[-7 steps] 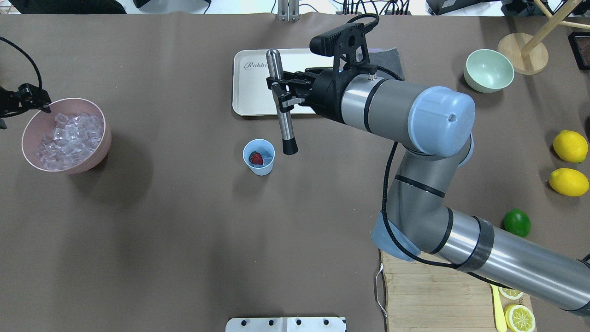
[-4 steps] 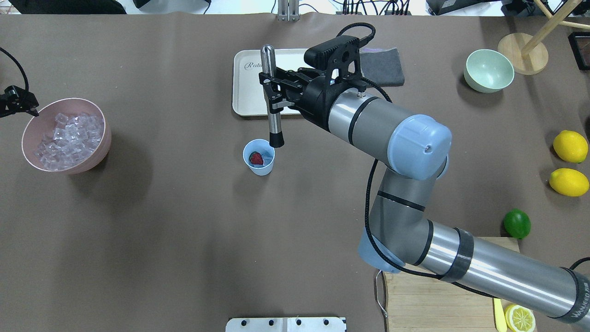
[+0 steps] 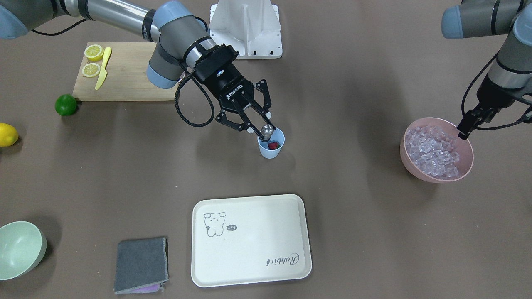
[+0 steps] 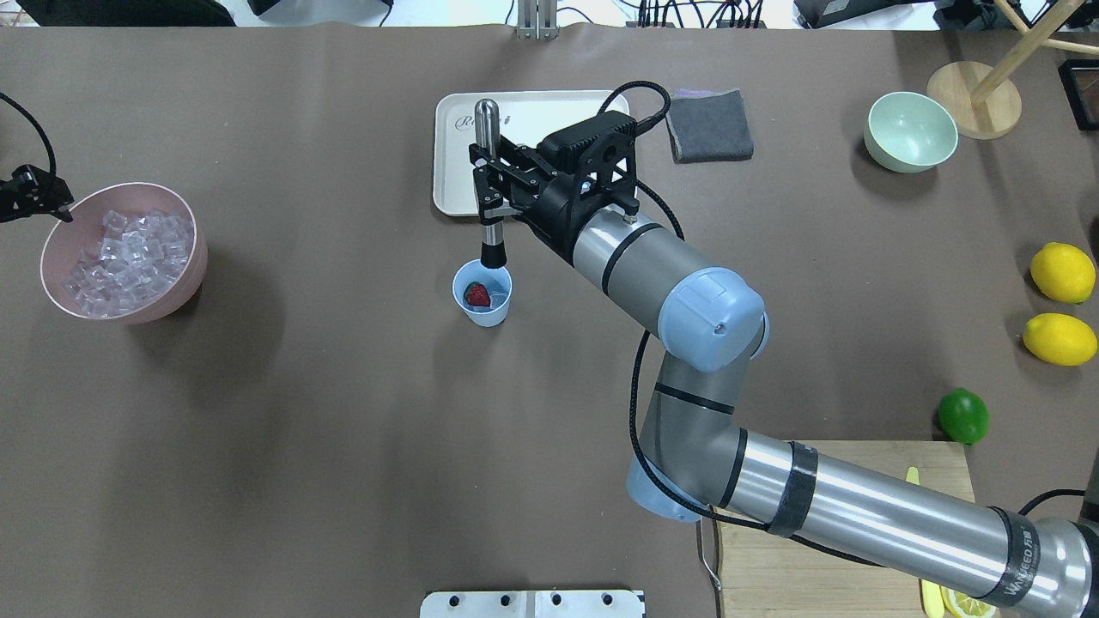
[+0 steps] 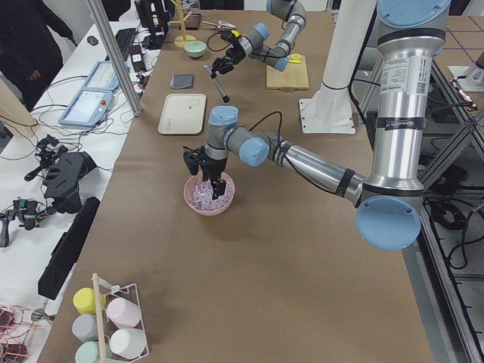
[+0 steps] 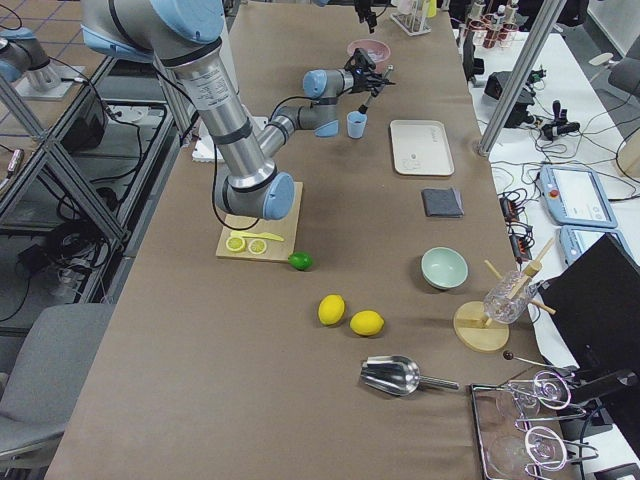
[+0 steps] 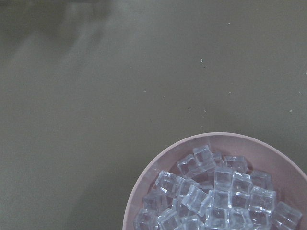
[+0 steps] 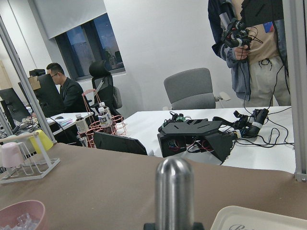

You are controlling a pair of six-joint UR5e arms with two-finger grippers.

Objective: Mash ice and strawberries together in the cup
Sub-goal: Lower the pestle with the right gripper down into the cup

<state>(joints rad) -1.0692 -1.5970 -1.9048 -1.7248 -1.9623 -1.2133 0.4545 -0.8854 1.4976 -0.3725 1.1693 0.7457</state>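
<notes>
- The cup stands alone on bare table, with open room on every side but the far one.
- The masher, clamped in the right gripper, hangs above its rim and partly blocks the mouth.
- The tray lies just beyond the cup.
- Wide bare table separates the cup from the pink bowl, where the left gripper hovers at the rim.

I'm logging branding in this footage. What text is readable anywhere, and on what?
"ROBOTIQ": on the right end effector, which grips the muddler.
"Rabbit": on the cream tray.
Speech-bubble mark beside the tray's cartoon: too small to read.
Lettering on the right arm, on its dark band: blurred.
</notes>
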